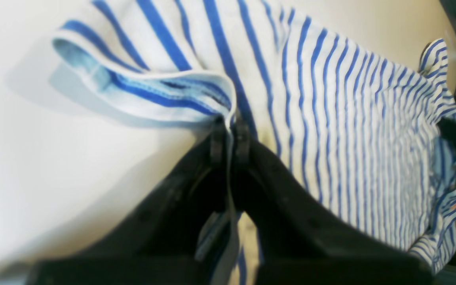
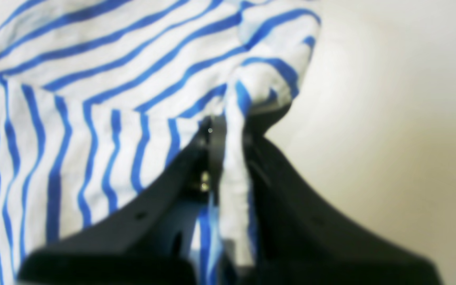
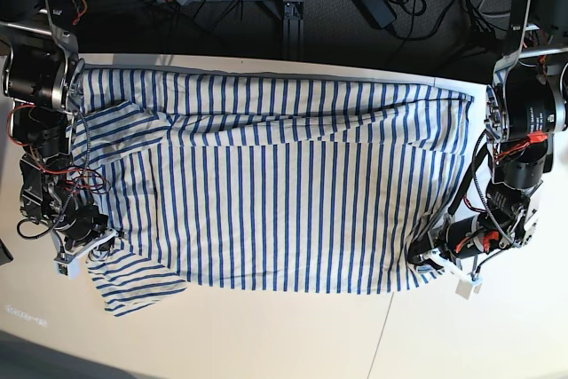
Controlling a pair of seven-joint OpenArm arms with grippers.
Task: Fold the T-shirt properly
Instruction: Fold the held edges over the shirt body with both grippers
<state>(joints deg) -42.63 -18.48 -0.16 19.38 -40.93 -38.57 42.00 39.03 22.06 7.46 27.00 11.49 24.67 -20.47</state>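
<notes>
Where pinched, T-shirt [image 3: 266,193] between pincers.

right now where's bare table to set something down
Bare table runs along the near edge below the T-shirt, widest at the near right corner. The shirt covers the middle, and it is crowded where the left gripper and right gripper pinch it.

The base view looks straight down from well above the table [image 3: 266,335], taking in the whole T-shirt [image 3: 266,193] with an arm at each side. Each wrist view looks out along its own claw, the left claw [image 1: 230,130] and the right claw [image 2: 228,126], very near the striped cloth; all three views share that T-shirt.
</notes>
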